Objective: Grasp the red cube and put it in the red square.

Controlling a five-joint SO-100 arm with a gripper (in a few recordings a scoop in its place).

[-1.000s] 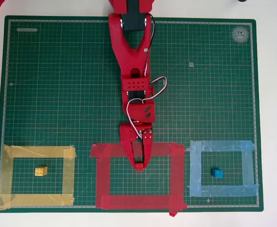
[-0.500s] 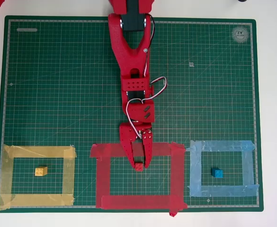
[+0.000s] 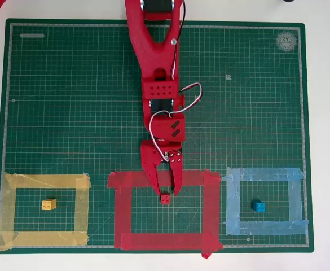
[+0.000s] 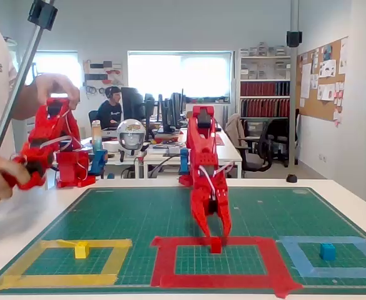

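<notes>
- Over the last second the gripper [image 3: 169, 193] has pulled back toward the top of the overhead frame, and its fingers have parted. The red cube [image 3: 166, 199] now lies bare just below the fingertips instead of between them.
- The jaws stand spread and hold nothing, with the tips just above the cube in the overhead view. Whether one tip still touches it I cannot tell.
- The cube rests on the green mat [image 3: 69, 101] inside the red square [image 3: 123, 214], near the inner edge of its upper tape strip, at lower centre of the frame. In the fixed view it sits directly under the gripper [image 4: 215, 235].
- By my reading the placing is done and only the retreat remains.
- The cube is roughly as wide as it is long, so no long axis shows. Its sides run nearly parallel to the tape edges.
</notes>
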